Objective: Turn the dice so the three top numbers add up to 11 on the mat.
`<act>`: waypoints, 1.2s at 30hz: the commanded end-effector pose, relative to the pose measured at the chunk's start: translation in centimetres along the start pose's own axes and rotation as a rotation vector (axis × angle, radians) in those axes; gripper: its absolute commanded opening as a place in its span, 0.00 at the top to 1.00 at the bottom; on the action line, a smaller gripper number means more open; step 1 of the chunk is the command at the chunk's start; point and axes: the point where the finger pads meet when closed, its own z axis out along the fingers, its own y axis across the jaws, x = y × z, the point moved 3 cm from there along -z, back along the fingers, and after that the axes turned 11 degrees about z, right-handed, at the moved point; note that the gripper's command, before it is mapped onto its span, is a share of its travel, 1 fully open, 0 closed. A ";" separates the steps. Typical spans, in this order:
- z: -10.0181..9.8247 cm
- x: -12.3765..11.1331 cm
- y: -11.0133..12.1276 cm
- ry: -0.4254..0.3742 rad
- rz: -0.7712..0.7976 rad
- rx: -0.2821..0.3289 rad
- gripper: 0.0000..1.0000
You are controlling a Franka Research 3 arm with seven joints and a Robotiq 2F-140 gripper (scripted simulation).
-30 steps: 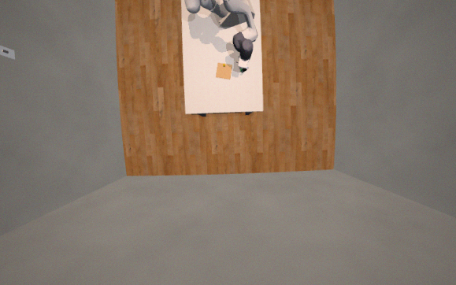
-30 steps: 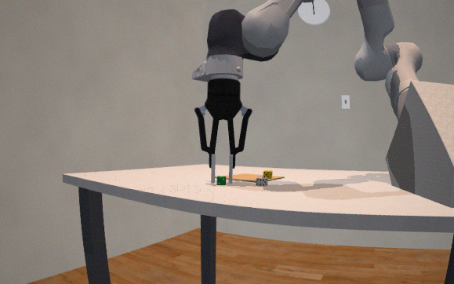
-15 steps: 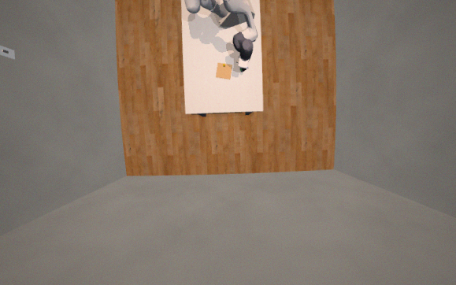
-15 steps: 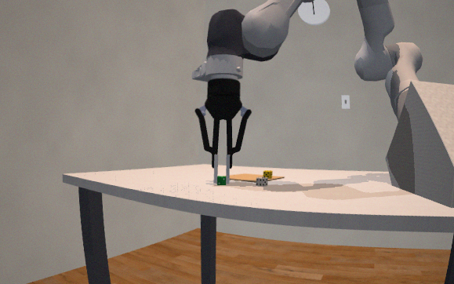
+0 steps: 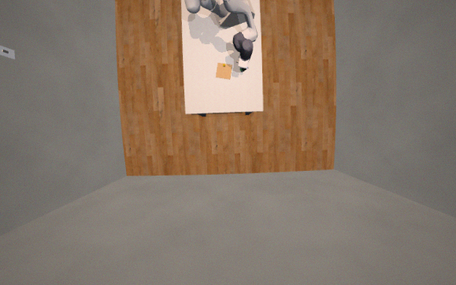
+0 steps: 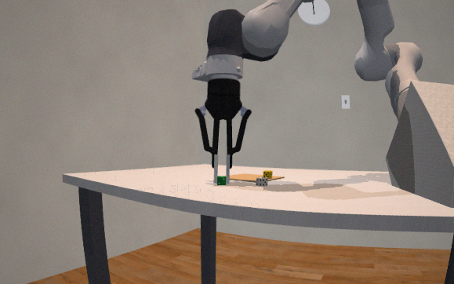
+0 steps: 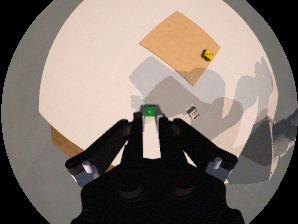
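Observation:
The tan mat (image 6: pixel 255 177) lies flat on the white table; it also shows in the wrist view (image 7: pixel 180 46) and the overhead view (image 5: pixel 224 71). A yellow die (image 6: pixel 267 174) (image 7: pixel 208 54) sits on the mat near one corner. A white die (image 6: pixel 262 181) (image 7: pixel 193 112) lies on the table just off the mat's edge. A green die (image 6: pixel 221 180) (image 7: pixel 150 111) rests on the table off the mat. My gripper (image 6: pixel 221 181) points straight down, its fingertips at table level on either side of the green die, shut on it (image 7: pixel 150 117).
A large grey slanted block stands on the table to the right. The table's front edge (image 6: pixel 226 204) runs close to the green die. A wooden floor lies below.

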 end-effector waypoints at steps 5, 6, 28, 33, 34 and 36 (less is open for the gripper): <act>0.1 0.0 -0.1 0.001 -0.005 0.001 0.91; 0.1 0.0 -0.1 0.001 -0.005 0.001 0.91; -9.1 0.0 0.0 0.001 -0.005 0.001 0.91; -9.9 0.0 0.0 0.001 -0.005 0.001 0.91; -9.9 0.0 0.0 0.001 -0.005 0.001 0.91; -9.9 0.0 0.0 0.001 -0.005 0.001 0.91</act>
